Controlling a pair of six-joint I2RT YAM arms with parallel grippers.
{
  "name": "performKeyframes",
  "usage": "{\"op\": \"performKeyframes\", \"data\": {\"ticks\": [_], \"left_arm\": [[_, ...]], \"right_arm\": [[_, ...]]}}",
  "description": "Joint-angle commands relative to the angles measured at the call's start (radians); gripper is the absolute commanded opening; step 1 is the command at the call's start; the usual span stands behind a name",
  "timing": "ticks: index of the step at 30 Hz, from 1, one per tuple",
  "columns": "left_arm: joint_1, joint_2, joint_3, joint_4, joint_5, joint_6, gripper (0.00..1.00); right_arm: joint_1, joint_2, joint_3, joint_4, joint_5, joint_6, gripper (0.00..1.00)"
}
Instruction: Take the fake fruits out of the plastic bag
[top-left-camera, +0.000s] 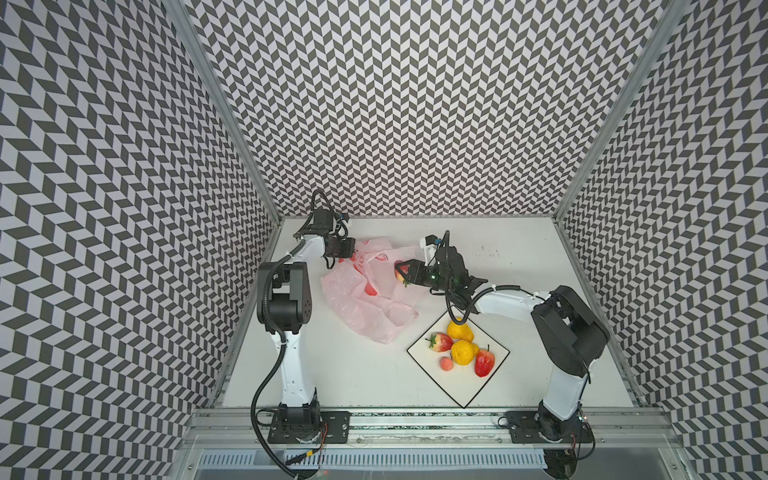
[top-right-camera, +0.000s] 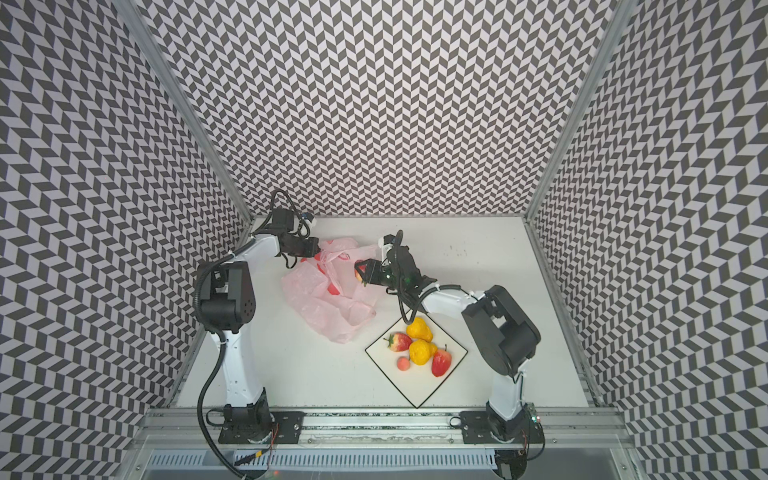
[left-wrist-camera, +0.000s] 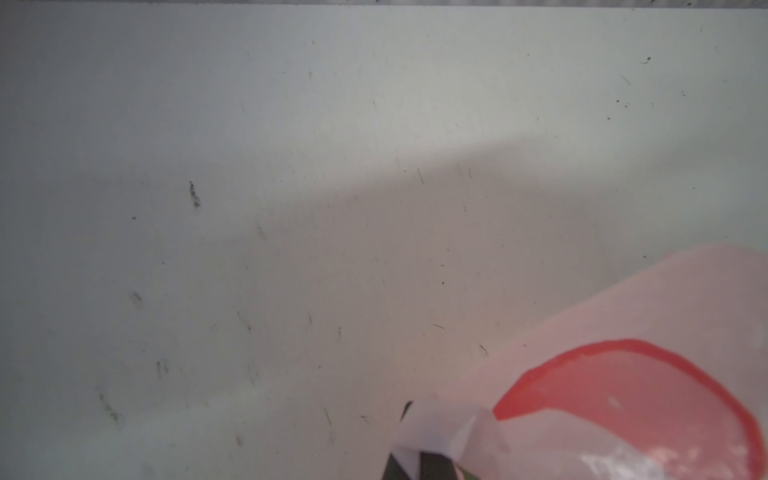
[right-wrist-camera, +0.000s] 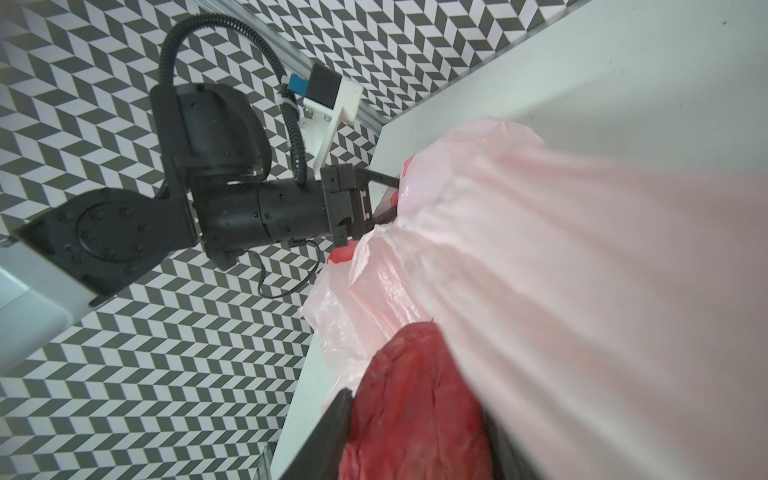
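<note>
Over the table's (top-left-camera: 332, 374) middle, our right gripper (top-left-camera: 404, 268) pinches a strawberry (top-left-camera: 399, 275) just above the bag (top-left-camera: 365, 307); our left gripper (top-left-camera: 353, 248) clamps the bag's far edge. Five fruits (top-left-camera: 462, 351) lie on the plate (top-left-camera: 464, 395).

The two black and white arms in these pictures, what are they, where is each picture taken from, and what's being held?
They are two robot arms mounted at a table's front edge. Two pictures look down from overhead; the other two come from a camera on each arm's wrist. The left end effector is shut on an edge of the plastic bag. The right end effector grips a red strawberry over the bag. Five fake fruits lie on a white plate.
</note>
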Motion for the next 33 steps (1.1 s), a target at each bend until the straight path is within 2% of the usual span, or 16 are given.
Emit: {"op": "performKeyframes", "data": {"ticks": [1, 5, 10, 13, 16, 19, 26, 30, 33], "left_arm": [[0.013, 0.031, 0.07, -0.022, -0.085, 0.032, 0.0], [0.012, 0.059, 0.094, -0.019, -0.086, 0.03, 0.02], [-0.017, 0.01, 0.024, 0.064, -0.07, 0.026, 0.44], [-0.026, -0.047, -0.012, 0.107, -0.06, 0.007, 0.59], [-0.024, -0.092, -0.018, 0.111, -0.062, -0.007, 0.67], [-0.023, -0.154, -0.032, 0.115, -0.061, -0.02, 0.7], [-0.022, -0.364, -0.132, 0.134, -0.004, -0.118, 0.71], [-0.033, -0.552, -0.319, 0.228, 0.029, -0.255, 0.67], [-0.055, -0.709, -0.505, 0.315, 0.037, -0.377, 0.63]], "right_arm": [[0.003, 0.014, -0.002, 0.055, -0.066, -0.008, 0.45], [0.013, 0.09, 0.071, 0.02, -0.053, -0.033, 0.45], [0.042, 0.219, 0.179, 0.002, -0.011, -0.041, 0.45], [0.049, 0.292, 0.238, -0.019, 0.028, -0.045, 0.45], [0.05, 0.336, 0.282, -0.051, 0.067, -0.061, 0.46], [0.061, 0.354, 0.313, -0.099, 0.14, -0.104, 0.51], [0.075, 0.358, 0.356, -0.201, 0.258, -0.186, 0.75], [0.086, 0.314, 0.367, -0.253, 0.299, -0.25, 0.83], [0.103, 0.272, 0.353, -0.275, 0.344, -0.308, 0.84]]}}
